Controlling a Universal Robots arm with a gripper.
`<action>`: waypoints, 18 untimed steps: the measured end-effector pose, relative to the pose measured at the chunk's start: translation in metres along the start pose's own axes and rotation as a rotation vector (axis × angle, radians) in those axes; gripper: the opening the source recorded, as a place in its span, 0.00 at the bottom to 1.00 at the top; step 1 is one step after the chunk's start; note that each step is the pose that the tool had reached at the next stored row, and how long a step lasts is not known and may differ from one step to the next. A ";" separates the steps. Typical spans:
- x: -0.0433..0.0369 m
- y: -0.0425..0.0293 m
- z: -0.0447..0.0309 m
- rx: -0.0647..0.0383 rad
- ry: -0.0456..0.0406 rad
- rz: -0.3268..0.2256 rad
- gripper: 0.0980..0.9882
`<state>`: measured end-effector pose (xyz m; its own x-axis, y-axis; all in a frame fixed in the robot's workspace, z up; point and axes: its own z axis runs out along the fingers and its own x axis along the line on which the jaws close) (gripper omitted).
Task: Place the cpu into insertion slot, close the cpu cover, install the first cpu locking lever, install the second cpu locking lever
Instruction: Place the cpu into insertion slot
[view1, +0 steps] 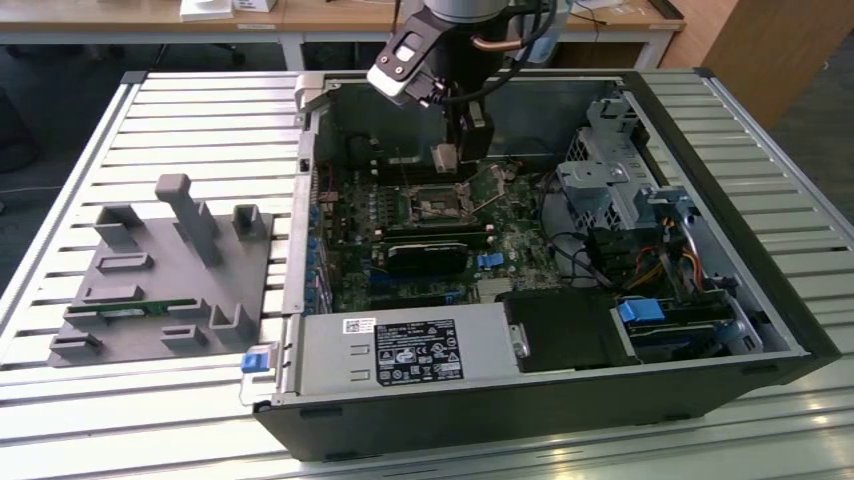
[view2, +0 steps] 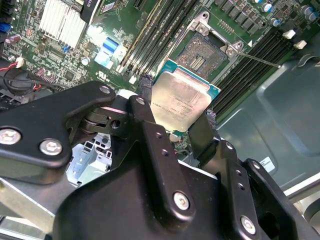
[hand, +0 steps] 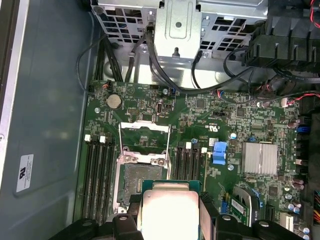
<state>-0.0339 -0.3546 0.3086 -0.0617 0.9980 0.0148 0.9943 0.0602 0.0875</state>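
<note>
My gripper (view2: 176, 102) is shut on the cpu (view2: 179, 101), a pale tan-silver square chip with a green rim, also seen in the first wrist view as the cpu (hand: 169, 212). It hangs in the air above the motherboard, close over the insertion slot (view2: 202, 52), whose dark square centre lies bare. In the first wrist view the insertion slot (hand: 138, 179) lies just past the chip, and the cpu cover (hand: 145, 131) stands swung open beyond it. In the exterior view the gripper (view1: 446, 160) hovers above the insertion slot (view1: 435, 206) inside the open computer case.
Long black memory slots (hand: 97, 175) flank the socket on both sides. A finned heatsink (hand: 259, 158), a blue connector (hand: 219, 152) and cable bundles (hand: 165, 75) crowd the board. A drive cage (view1: 607, 185) stands at the exterior view's right. A grey fixture (view1: 167, 270) sits outside the case.
</note>
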 end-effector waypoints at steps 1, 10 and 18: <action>0.0000 0.0000 0.0001 0.000 0.0000 0.000 0.50; 0.0000 -0.0003 0.0029 0.000 0.0002 0.000 0.50; -0.0001 -0.0005 0.0054 0.000 -0.0001 0.001 0.50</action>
<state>-0.0339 -0.3546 0.3033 -0.0611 0.9980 0.0148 0.9944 0.0596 0.0875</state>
